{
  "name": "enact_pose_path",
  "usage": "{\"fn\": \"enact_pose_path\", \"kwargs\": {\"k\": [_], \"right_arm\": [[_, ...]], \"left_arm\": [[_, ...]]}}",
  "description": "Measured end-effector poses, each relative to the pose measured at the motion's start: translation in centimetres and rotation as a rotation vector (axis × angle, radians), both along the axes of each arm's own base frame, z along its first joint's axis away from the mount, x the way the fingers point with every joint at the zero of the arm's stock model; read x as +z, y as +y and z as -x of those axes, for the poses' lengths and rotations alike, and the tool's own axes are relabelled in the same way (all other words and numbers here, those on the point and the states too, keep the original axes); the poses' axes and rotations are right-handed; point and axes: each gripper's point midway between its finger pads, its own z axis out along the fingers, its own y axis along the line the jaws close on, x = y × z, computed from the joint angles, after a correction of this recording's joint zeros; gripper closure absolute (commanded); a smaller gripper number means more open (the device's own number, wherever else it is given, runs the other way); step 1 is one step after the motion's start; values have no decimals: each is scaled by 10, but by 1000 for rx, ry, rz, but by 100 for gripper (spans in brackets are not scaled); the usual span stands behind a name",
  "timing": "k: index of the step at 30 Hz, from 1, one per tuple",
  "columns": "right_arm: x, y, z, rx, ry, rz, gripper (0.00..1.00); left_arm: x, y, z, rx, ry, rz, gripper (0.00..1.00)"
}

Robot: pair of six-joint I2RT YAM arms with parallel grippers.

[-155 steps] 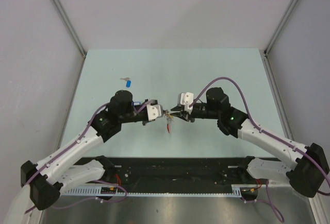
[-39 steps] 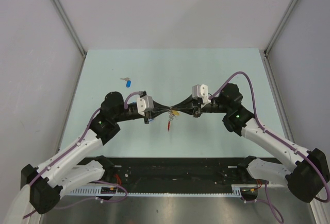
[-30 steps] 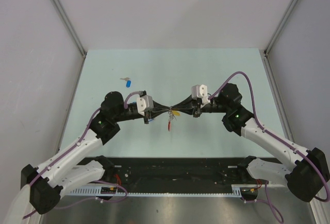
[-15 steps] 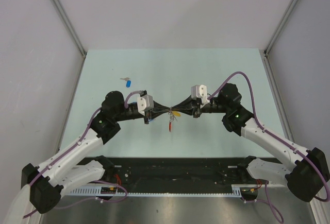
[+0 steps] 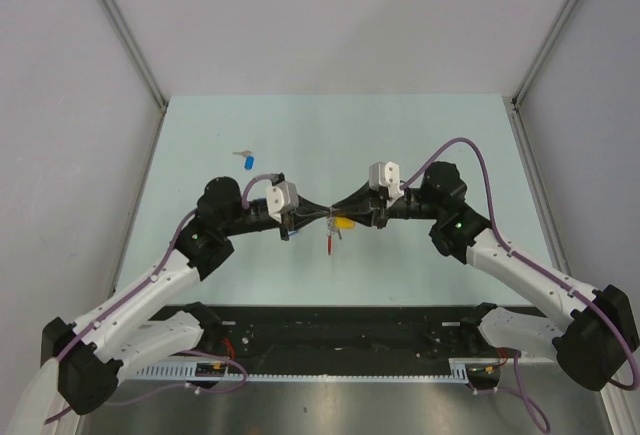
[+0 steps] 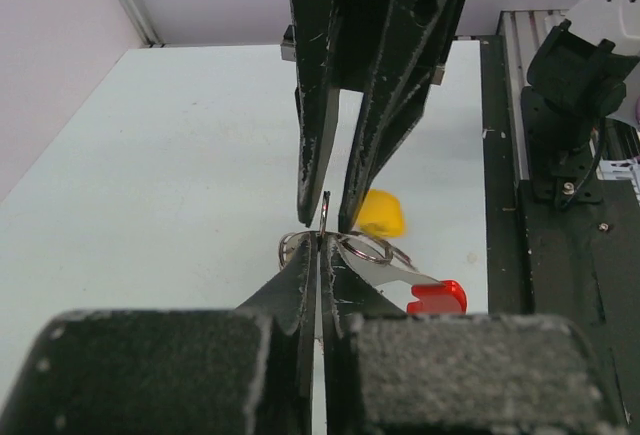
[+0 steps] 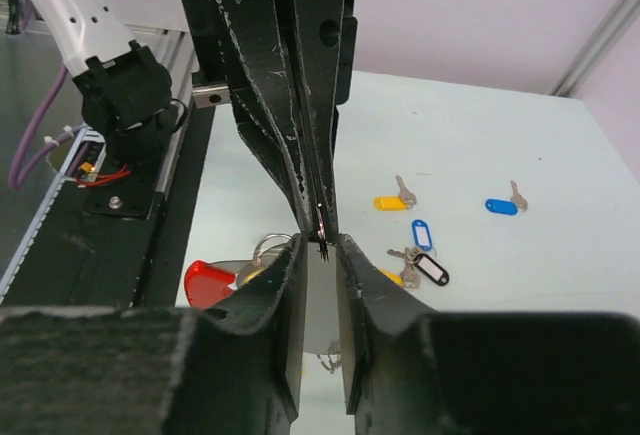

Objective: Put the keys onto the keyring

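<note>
The keyring hangs between both grippers above the table's middle; its red plastic part (image 5: pixel 329 246) dangles below, also in the left wrist view (image 6: pixel 437 297) and the right wrist view (image 7: pixel 208 283). My left gripper (image 5: pixel 322 218) (image 6: pixel 320 240) is shut on a thin silvery ring of the keyring (image 6: pixel 325 210), seen edge-on. My right gripper (image 5: pixel 346 218) (image 7: pixel 322 245) faces it tip to tip, slightly open around the ring's edge. A yellow tag (image 5: pixel 342 222) (image 6: pixel 380 213) hangs at the right fingertips.
Loose keys lie on the table: a blue-tagged one (image 5: pixel 249 162) (image 7: pixel 500 206) at the far left, a yellow-tagged one (image 7: pixel 392 202), a blue-rimmed tag (image 7: pixel 421 234) and a black-rimmed tag (image 7: pixel 432 269). A black rail (image 5: pixel 340 320) runs along the near edge.
Since five seconds ago both wrists have rolled and the grippers now meet tip to tip. Over the last second the yellow tag has swung slightly more into view; the arms have barely moved.
</note>
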Motion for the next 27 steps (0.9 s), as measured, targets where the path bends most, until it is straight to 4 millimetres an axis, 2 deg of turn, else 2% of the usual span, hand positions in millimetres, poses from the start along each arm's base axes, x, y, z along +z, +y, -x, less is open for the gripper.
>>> {"fn": "enact_pose_path", "kwargs": {"k": [3, 6, 10, 11, 12, 17, 20, 23, 27], "right_arm": [[-2, -1, -5, -35, 38, 3, 47], [-2, -4, -12, -83, 70, 3, 38], [0, -10, -23, -161, 114, -8, 34], [0, -11, -27, -187, 124, -11, 28], [0, -12, -30, -211, 140, -14, 27], [-12, -17, -58, -361, 226, -14, 29], [-42, -15, -79, -444, 319, 31, 32], [-88, -9, -97, -515, 436, 118, 36], [-149, 4, -102, -551, 579, 231, 42]], "left_arm": [[0, 2, -6, 42, 8, 0, 99], [0, 8, -15, 114, 16, -1, 99], [0, 24, -24, 234, 26, -6, 100], [-1, 28, -27, 267, 30, -9, 100], [-2, 33, -30, 304, 34, -14, 100], [-6, 65, -48, 493, 79, -23, 100], [-13, 94, -60, 618, 117, -20, 100], [-22, 122, -62, 719, 141, -16, 99], [-24, 142, -58, 790, 133, -1, 100]]}}
